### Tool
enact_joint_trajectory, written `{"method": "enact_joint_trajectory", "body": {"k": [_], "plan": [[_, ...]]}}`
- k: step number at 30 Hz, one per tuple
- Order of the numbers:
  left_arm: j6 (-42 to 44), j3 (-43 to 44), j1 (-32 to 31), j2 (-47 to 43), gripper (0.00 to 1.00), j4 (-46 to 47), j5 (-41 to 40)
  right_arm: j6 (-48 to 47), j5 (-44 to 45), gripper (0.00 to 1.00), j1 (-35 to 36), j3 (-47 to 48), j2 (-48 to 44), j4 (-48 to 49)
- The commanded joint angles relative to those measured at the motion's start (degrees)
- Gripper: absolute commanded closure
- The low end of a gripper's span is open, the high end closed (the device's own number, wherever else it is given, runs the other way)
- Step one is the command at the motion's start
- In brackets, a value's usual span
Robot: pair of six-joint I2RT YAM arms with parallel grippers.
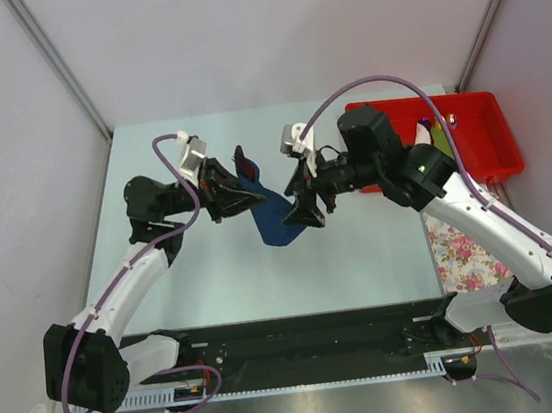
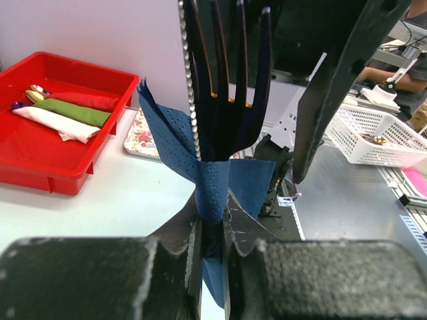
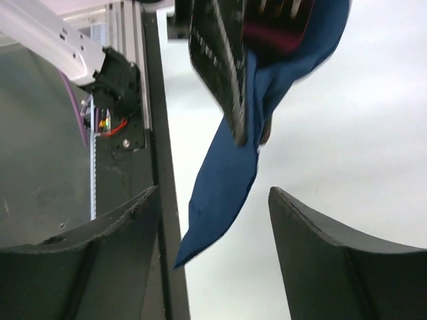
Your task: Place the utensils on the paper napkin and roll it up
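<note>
My left gripper [image 1: 243, 199] is shut on the dark blue paper napkin [image 1: 273, 215] and holds it above the table. In the left wrist view the napkin [image 2: 215, 181] is wrapped round the dark utensils: a fork [image 2: 235, 73] and a serrated knife [image 2: 189, 80] stick up out of it beyond my left gripper [image 2: 215, 223]. My right gripper [image 1: 304, 213] is open, close against the napkin's right side. In the right wrist view the napkin's loose tail [image 3: 223, 180] hangs between the spread fingers of my right gripper [image 3: 215, 197], not touching them.
A red tray [image 1: 497, 131] stands at the back right, holding rolled napkins [image 2: 60, 117]. A pink-flowered white cloth [image 1: 463, 249] lies at the table's right edge, in front of the tray. The black rail [image 1: 302, 334] runs along the near edge.
</note>
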Motion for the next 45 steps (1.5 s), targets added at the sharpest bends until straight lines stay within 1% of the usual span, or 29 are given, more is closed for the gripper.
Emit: {"method": "enact_joint_trajectory", "body": {"k": [1,4,5,7,10,11,16,20,24,28,33,35,38,39,41,42,43,44,45], "plan": [[1.06,3.68,0.51,-0.82,1.0,1.44,-1.66,0.14,0.97,0.34,-0.85,-2.36,-2.99,-3.25],[1.15,4.12,0.6,-0.82,1.0,1.44,-1.83,0.31,0.8,0.49,-1.37,-3.5,-3.51,-4.57],[1.06,4.21,0.6,-0.82,1.0,1.35,-1.84,0.49,0.79,0.57,-1.38,-3.68,-3.95,-4.57],[0.89,4.3,0.6,-0.91,1.0,1.52,-2.1,0.58,0.53,0.65,-1.81,-4.21,-4.04,-4.92],[-0.6,4.21,0.6,-0.91,1.0,3.45,-2.1,0.05,0.53,0.88,-1.99,-4.74,-3.87,-5.27],[-1.92,4.13,0.51,-0.82,1.0,4.24,-2.1,-0.21,0.62,1.0,-2.43,-4.74,-3.87,-5.19],[-6.84,3.42,0.16,-1.17,1.0,9.6,-1.05,-2.05,-1.31,1.0,-6.2,-5.35,-1.76,-4.13],[-8.43,3.33,-1.42,-2.23,1.0,10.14,-0.69,-3.9,-2.72,1.0,-8.75,-4.3,0.26,-1.41],[-9.05,3.6,-3.18,-2.84,1.0,10.14,-1.48,-4.7,-5.18,1.0,-8.24,-3.51,3.24,0.43],[-10.45,4.82,-5.46,-2.06,1.0,11.63,-2.71,-4.35,-6.5,1.0,-5.95,-4.73,4.13,4.9],[-12.74,5.97,-7.22,-0.3,1.0,14.62,-4.03,-2.51,-7.73,1.0,-3.14,-7.89,4.31,9.22],[-13.35,5.88,-7.31,0.14,1.0,15.76,-4.56,-1.1,-7.73,1.0,-2.26,-9.48,3.69,12.91],[-13.71,5.36,-7.4,0.41,1.0,16.12,-5.78,0.31,-6.34,1.0,-1.46,-11.59,3.08,16.08],[-13.71,5.09,-7.4,0.41,1.0,15.85,-6.23,0.75,-5.72,1.0,-1.55,-11.94,2.99,16.43],[-10.91,5.35,-7.4,0.41,1.0,10.61,-7.98,1.28,-3.79,1.0,-2.51,-12.03,2.55,16.52],[-9.5,5.7,-7.4,-0.03,1.0,8.14,-10.42,2.41,-3.34,1.0,-3.13,-11.95,2.55,16.52],[-6.96,5.79,-7.4,-0.21,1.0,4.64,-12.19,3.2,-2.73,0.98,-3.92,-11.86,2.37,16.7],[-5.72,5.97,-7.4,-0.47,1.0,2.78,-13.77,4.17,-0.81,0.95,-5.32,-11.77,2.29,17.05],[-5.01,6.14,-7.4,-0.99,1.0,1.28,-17.18,4.96,0.17,0.9,-6.29,-11.59,2.11,16.88]]}}
